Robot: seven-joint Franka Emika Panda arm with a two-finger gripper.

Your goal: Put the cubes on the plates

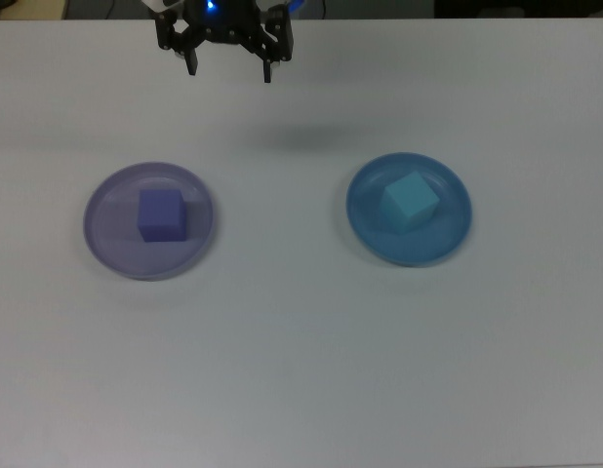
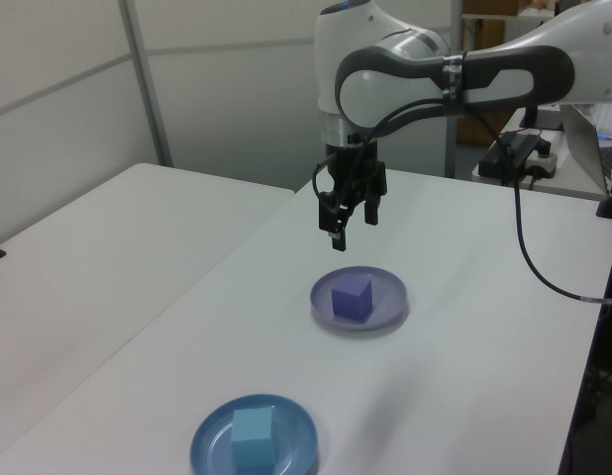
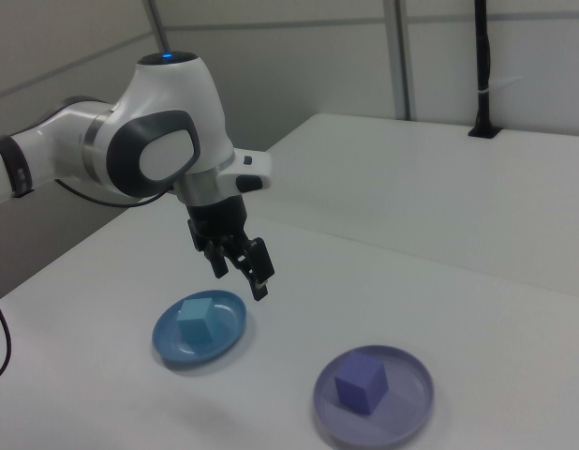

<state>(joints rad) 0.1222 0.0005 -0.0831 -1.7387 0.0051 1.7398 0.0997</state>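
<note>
A violet-purple cube rests inside the pale lavender plate on the top view's left. On the top view's right, a teal cube sits turned at an angle in the blue plate. My gripper hangs open and empty high above the table near the top view's upper edge, between the two plates and beyond them. The left view shows the gripper above and behind the lavender plate with its purple cube. In the right view the gripper hovers beside the teal cube.
A second white table adjoins on the left view's left. A desk with a power strip and a black cable lies at the left view's right. A dark pole stands at the far table edge in the right view.
</note>
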